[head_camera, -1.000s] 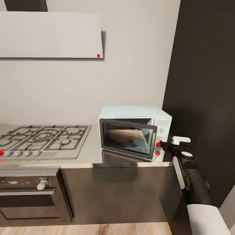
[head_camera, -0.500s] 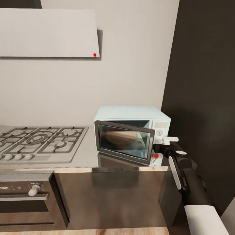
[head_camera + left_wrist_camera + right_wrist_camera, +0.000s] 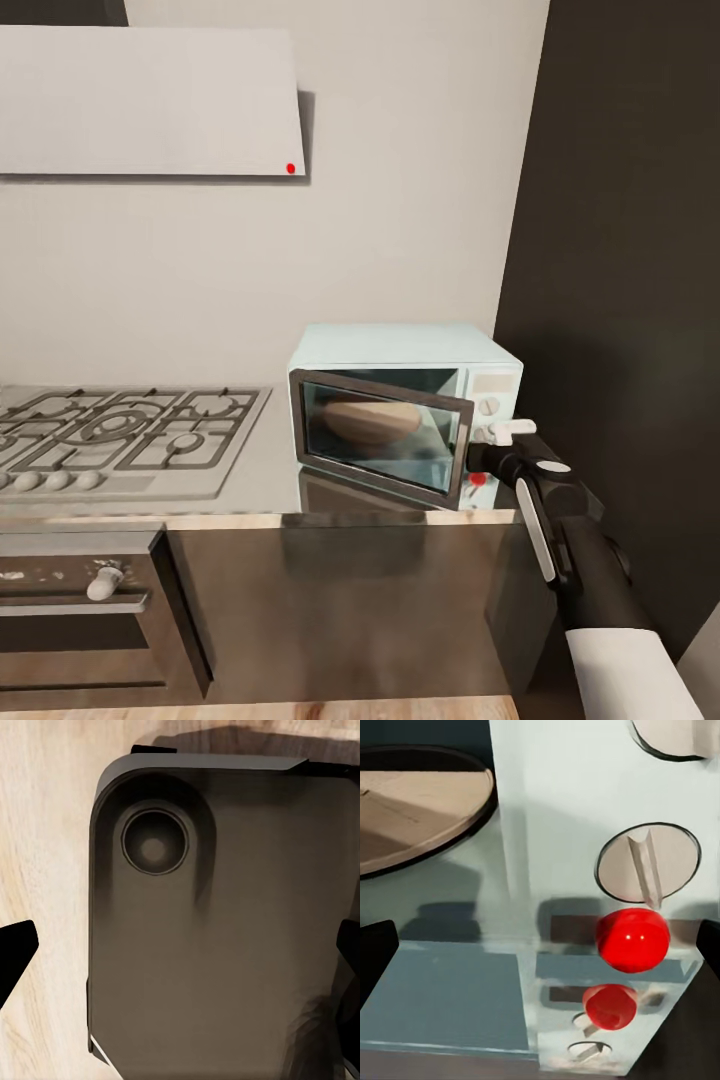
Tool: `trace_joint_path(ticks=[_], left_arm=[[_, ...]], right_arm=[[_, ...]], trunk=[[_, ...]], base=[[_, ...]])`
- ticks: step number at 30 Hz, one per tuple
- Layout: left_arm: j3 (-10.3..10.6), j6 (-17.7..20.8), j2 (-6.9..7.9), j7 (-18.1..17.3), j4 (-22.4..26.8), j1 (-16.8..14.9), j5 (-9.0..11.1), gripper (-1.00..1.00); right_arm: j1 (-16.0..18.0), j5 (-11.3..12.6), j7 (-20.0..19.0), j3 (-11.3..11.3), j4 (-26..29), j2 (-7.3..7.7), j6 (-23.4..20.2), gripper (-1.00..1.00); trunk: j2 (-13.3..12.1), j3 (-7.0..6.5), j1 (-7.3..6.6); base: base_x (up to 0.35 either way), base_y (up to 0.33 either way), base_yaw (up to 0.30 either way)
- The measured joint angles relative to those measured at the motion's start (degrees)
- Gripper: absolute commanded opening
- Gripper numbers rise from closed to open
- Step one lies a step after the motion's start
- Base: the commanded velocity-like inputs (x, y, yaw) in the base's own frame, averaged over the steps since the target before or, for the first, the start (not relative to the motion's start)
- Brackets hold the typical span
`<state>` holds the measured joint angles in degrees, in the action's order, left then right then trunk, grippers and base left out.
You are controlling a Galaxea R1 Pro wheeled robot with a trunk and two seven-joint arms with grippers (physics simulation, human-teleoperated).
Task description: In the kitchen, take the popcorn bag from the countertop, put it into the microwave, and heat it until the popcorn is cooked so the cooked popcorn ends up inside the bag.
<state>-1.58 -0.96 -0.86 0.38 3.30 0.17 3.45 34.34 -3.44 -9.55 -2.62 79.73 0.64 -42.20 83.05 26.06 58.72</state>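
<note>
1. Microwave (image 3: 400,405) on surface (image 3: 270,470), door (image 3: 385,432) ajar.
2. Turntable plate (image 3: 365,422) inside, seen thru glass.
3. R claw (image 3: 497,433) at knob panel (image 3: 649,870), fingers apart.
4. L claw (image 3: 180,960) over floor, fingers apart.

A kitchen: gas hob (image 3: 120,435), built-in oven (image 3: 80,610), microwave (image 3: 400,350) on countertop (image 3: 265,470).
</note>
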Motion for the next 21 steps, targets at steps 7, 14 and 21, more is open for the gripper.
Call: trace_joint_path(ticks=[7, 14, 21], left_arm=[[-0.1, 0.0, -0.06, 0.2, 0.1, 0.0, 0.2, 1.00], [-0.1, 0.0, -0.06, 0.2, 0.0, 0.0, 0.2, 1.00], [-0.1, 0.0, 0.00, 0.2, 0.1, 0.0, 0.2, 1.00]], right_arm=[[0.0, 0.7, 0.0, 1.1, 0.2, -0.02, -2.2, 1.00], [0.0, 1.6, -0.1, 1.1, 0.2, -0.03, -2.4, 1.00], [0.0, 1.7, -2.1, 1.1, 0.1, -0.02, -2.4, 1.00]], trunk=[[0.0, 0.00, 0.03], [0.0, 0.00, 0.03], [0.0, 0.00, 0.03]], base=[[-0.234, 0.143, 0.000], [-0.267, 0.201, 0.000], [-0.255, 0.218, 0.000]])
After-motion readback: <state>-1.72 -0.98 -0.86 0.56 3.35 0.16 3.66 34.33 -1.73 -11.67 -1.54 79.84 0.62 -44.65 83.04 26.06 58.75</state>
